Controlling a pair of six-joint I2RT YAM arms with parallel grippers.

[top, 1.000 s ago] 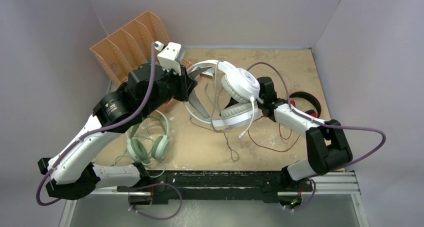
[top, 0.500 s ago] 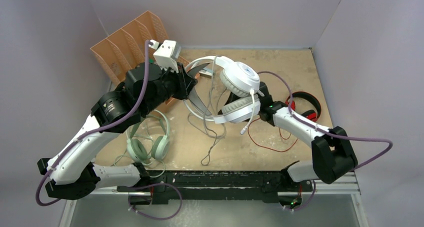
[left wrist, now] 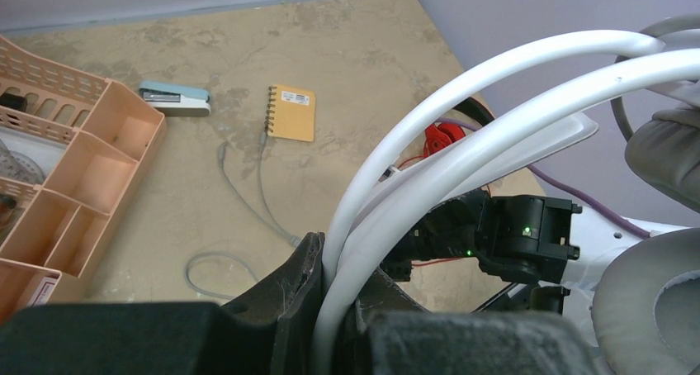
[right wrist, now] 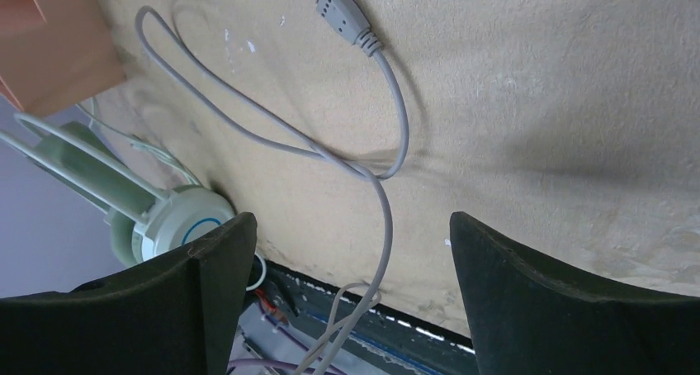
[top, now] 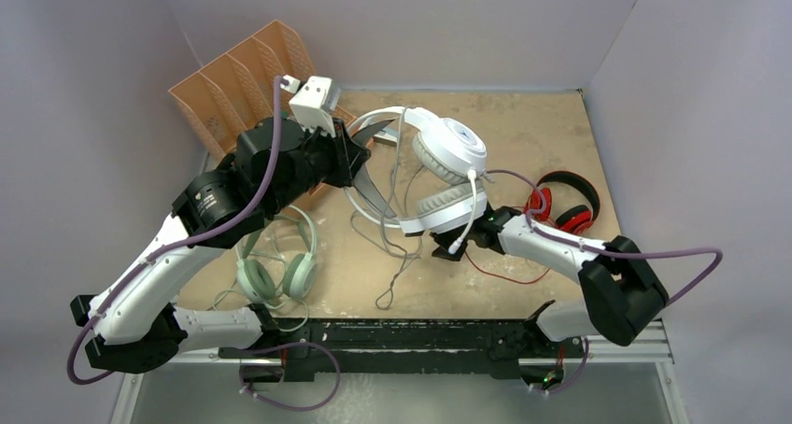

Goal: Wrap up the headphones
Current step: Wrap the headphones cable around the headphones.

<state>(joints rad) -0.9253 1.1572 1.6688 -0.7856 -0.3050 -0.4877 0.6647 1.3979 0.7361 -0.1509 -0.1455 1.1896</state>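
Observation:
The white headphones (top: 448,153) hang above the table; my left gripper (top: 360,153) is shut on their headband (left wrist: 462,119). Their grey cord (top: 392,279) trails down onto the table in loops. My right gripper (top: 446,247) is open, low over the table below the white headset. In the right wrist view the cord (right wrist: 389,214) passes between the two spread fingers of the right gripper (right wrist: 351,222) without touching them. The mint-green headphones (top: 275,270) lie flat at the near left. The red and black headphones (top: 565,200) lie at the right, with a red cord (top: 504,273).
An orange desk organizer (top: 233,83) stands at the back left, behind my left arm. A small spiral notebook (left wrist: 290,112) and a pale blue stapler (left wrist: 173,98) lie on the table to the right of it. Grey walls close in the table's sides and back.
My right gripper has dropped from behind the white headset toward the near side, down to the table by the grey cord. The cord's loops have shifted. My left arm has barely moved.

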